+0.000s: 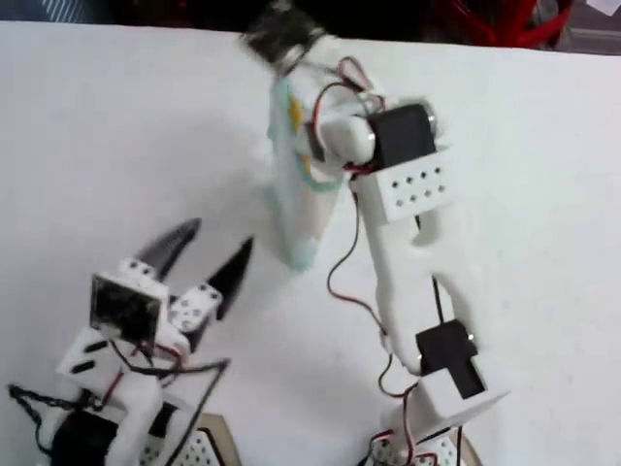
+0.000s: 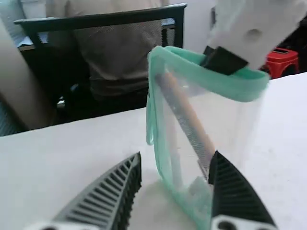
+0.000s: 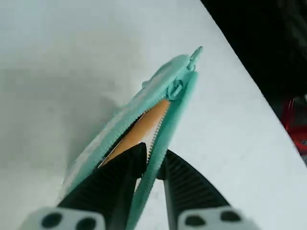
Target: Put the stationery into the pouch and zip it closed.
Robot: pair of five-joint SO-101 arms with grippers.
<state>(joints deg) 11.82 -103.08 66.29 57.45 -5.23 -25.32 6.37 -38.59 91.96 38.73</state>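
Note:
A clear pouch point(image 1: 296, 209) with teal trim hangs upright, its lower end touching the white table point(image 1: 116, 126). My right gripper point(image 3: 153, 155) is shut on one side of its teal zipper rim point(image 3: 165, 124), which gapes partly open. The zipper pull point(image 3: 175, 88) sits near the far end. An orange pencil point(image 3: 139, 132) lies inside the pouch, and in the left wrist view the pencil point(image 2: 187, 115) leans slantwise behind the clear wall. My left gripper point(image 1: 209, 254) stands open just left of the pouch's lower end. From the left wrist the pouch point(image 2: 192, 143) stands beyond the spread fingers point(image 2: 115, 191).
The table's far edge point(image 1: 146, 27) runs along the back, with a black chair point(image 2: 96, 28) and a seated person behind it. A red object point(image 2: 283, 57) stands off the table to the right. The arms' bases point(image 1: 209, 442) sit at the front edge.

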